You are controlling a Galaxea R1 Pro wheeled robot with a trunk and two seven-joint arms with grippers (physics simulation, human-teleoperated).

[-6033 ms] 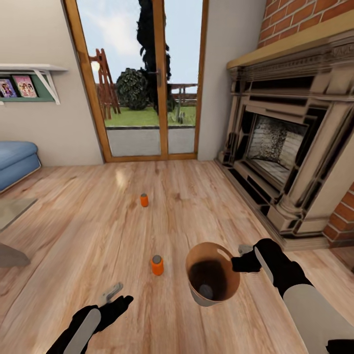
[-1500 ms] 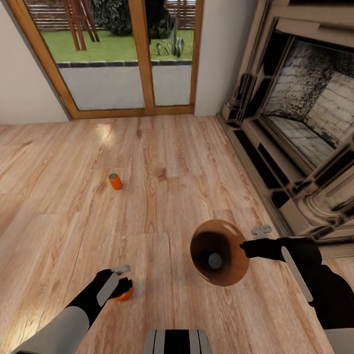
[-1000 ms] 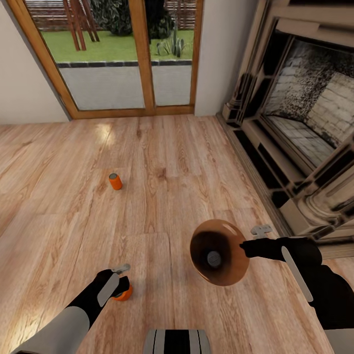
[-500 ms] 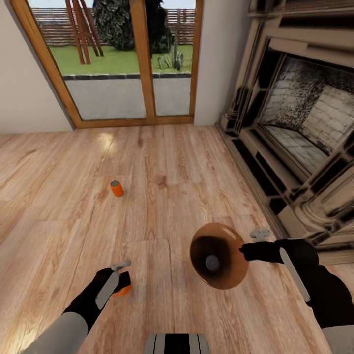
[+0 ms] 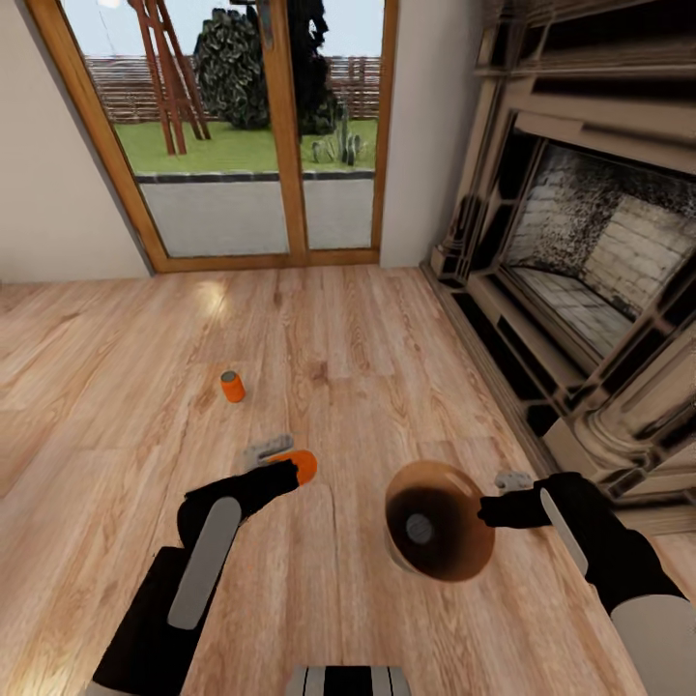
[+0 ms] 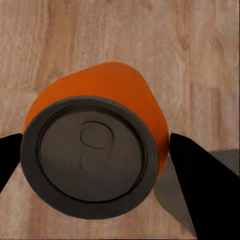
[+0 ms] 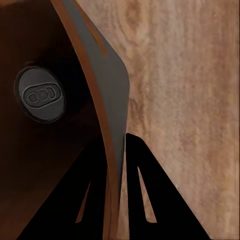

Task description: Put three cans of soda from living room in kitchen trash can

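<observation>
My left gripper (image 5: 286,467) is shut on an orange soda can (image 5: 304,467), held above the wood floor to the left of the bin. In the left wrist view the can (image 6: 95,150) shows its dark lid between the two black fingers (image 6: 200,185). My right gripper (image 5: 493,507) is shut on the rim of the trash can (image 5: 440,522), which is tilted with its brown inside toward the camera. A can's silver top (image 5: 419,528) lies at its bottom, also seen as a can top (image 7: 41,95) beside the bin wall (image 7: 105,90). A second orange can (image 5: 232,386) stands on the floor farther off.
The carved-stone fireplace (image 5: 590,280) fills the right side, its hearth step running along the floor. Wood-framed glass doors (image 5: 261,135) close the far wall. Warm plank floor (image 5: 367,367) stretches between me and the doors.
My left gripper has lifted the orange can off the floor and carried it up and right toward the bin. The head view has tilted up slightly.
</observation>
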